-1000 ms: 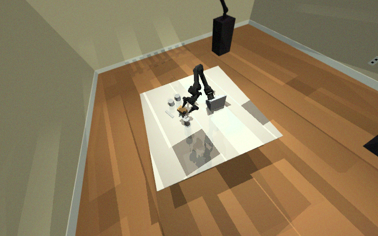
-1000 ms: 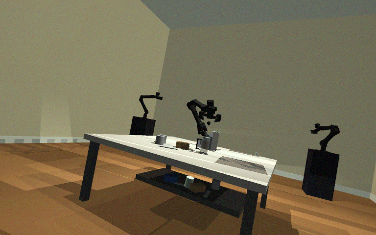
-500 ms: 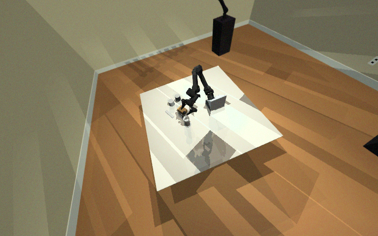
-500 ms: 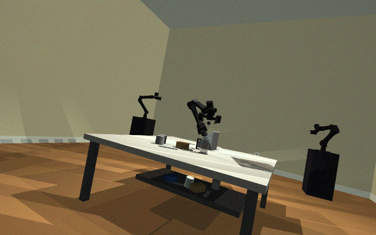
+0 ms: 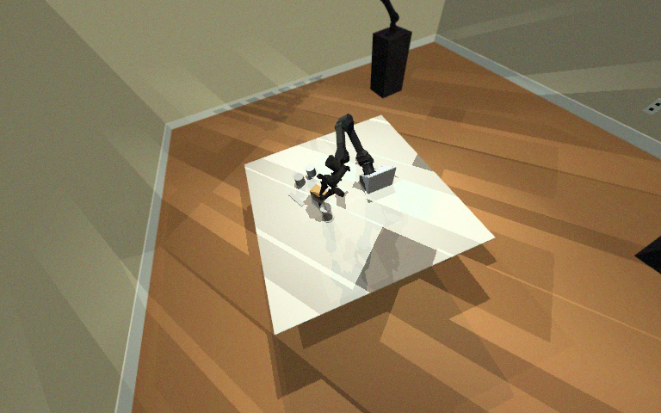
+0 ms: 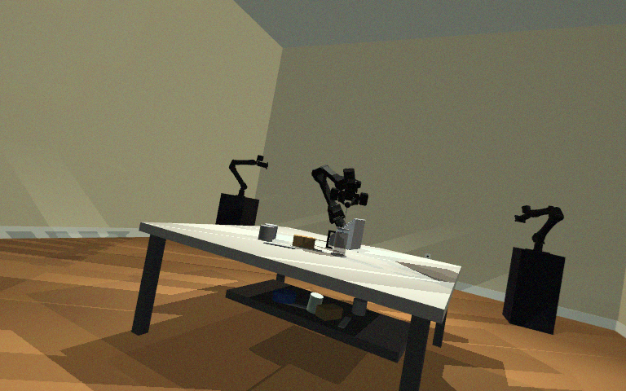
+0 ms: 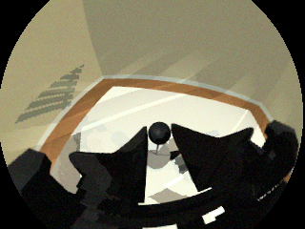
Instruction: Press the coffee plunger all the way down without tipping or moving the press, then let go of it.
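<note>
The coffee plunger's knob (image 7: 159, 132) sits mid-frame in the wrist view between the hand's (image 7: 159, 153) fingers, which are partly closed around it; contact is unclear.
</note>
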You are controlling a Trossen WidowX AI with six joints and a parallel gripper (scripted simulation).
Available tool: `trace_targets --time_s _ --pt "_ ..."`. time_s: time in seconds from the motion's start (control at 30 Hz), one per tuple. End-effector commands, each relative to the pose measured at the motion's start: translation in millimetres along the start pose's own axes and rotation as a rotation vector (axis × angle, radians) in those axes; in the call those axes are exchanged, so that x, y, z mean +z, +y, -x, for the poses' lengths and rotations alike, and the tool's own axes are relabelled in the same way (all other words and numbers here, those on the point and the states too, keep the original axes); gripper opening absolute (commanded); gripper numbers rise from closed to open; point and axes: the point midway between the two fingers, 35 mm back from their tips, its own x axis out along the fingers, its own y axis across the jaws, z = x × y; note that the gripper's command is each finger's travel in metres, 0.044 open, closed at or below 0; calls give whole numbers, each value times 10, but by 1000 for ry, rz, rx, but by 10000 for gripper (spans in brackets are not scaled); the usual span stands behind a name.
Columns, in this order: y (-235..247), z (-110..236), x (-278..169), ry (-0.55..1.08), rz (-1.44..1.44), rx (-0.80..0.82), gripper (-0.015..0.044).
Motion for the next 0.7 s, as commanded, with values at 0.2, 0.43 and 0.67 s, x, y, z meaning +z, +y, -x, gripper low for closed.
trace_targets --time_s 0.2,0.43,0.67 --pt "5 -4 1 -1 4 2 112" --pt "10 -52 -54 0 4 3 112" --pt "17 -127 -145 1 4 3 112"
